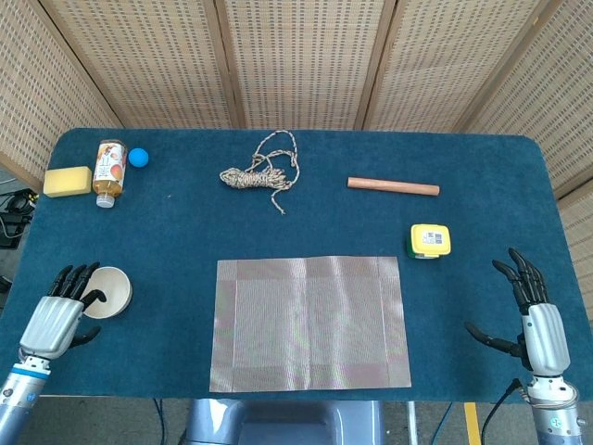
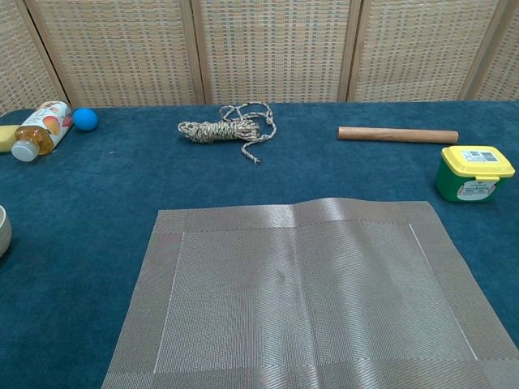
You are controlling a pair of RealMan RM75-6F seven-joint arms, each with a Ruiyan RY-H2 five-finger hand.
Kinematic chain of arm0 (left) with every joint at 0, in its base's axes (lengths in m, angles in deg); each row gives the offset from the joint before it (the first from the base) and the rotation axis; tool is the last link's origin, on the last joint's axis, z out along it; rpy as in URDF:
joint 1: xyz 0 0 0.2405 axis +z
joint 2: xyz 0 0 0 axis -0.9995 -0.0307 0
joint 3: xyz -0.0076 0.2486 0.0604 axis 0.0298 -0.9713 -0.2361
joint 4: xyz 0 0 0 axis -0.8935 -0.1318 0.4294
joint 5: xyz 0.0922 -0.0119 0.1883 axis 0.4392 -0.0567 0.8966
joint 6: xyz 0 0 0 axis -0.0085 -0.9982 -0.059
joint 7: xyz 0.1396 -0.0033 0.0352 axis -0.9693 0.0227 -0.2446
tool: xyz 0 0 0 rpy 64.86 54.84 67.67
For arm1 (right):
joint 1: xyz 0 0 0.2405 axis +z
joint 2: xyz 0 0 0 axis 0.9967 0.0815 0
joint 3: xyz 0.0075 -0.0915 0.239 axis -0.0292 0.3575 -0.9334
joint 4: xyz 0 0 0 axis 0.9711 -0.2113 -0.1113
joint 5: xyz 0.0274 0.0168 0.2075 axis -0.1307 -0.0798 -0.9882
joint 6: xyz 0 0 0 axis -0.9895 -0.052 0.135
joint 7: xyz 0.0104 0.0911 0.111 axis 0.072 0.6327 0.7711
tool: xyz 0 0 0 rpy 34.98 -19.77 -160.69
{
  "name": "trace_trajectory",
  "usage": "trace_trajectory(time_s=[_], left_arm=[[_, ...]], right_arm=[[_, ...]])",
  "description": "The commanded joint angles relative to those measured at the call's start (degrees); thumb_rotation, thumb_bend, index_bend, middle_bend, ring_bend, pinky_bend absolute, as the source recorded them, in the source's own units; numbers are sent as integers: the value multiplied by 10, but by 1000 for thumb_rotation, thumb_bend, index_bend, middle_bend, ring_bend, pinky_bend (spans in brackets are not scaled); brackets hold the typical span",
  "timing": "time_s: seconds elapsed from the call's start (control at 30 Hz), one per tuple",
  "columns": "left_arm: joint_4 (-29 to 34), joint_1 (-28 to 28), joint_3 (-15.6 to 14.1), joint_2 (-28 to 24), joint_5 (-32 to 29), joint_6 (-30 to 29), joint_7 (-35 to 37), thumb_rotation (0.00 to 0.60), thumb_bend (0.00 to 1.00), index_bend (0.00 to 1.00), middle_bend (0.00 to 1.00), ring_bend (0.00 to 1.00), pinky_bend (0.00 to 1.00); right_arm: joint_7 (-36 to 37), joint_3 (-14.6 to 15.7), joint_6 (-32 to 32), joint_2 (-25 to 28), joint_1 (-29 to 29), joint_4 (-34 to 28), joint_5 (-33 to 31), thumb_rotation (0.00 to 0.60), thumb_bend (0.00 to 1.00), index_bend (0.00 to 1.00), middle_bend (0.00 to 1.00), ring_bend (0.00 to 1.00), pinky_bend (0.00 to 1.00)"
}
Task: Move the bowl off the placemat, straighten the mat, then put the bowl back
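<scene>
One bowl [image 1: 106, 291], one placemat [image 1: 309, 323], two bare hands

In the head view the left hand [image 1: 57, 313] sits at the near left edge of the worktop [image 1: 185, 232], its silver back facing up and its dark fingers [image 1: 78, 274] pointing away, slightly spread; they hold nothing. Its forearm runs off the near left corner. The right hand [image 1: 533, 315] stands upright at the near right edge, fingers spread and pointing to the far side, thumb out to the left, holding nothing. Neither hand shows in the chest view.
</scene>
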Motion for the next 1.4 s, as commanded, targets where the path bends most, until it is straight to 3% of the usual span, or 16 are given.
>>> trace_trajectory(time_s=[0.03,0.77,1.1,1.4], left_arm=[[-21,2,9,10,-11,18,15,600,212,411,0,0,0],[-117,-10,33,74,-33,98,39,600,217,516,0,0,0],[-148,-21,44,106,-29,115,44,600,391,643,0,0,0],[-144,-21,47,107,-16,104,47,600,443,696,0,0,0]], right_arm=[[1,0,0,0,0,0,-1,600,235,163,0,0,0],[6,3,-1,4,0,-4,3,600,235,163,0,0,0],[7,3,-1,3,0,-4,1,600,235,163,0,0,0],[9,4,-2,4,0,-5,2,600,235,162,0,0,0]])
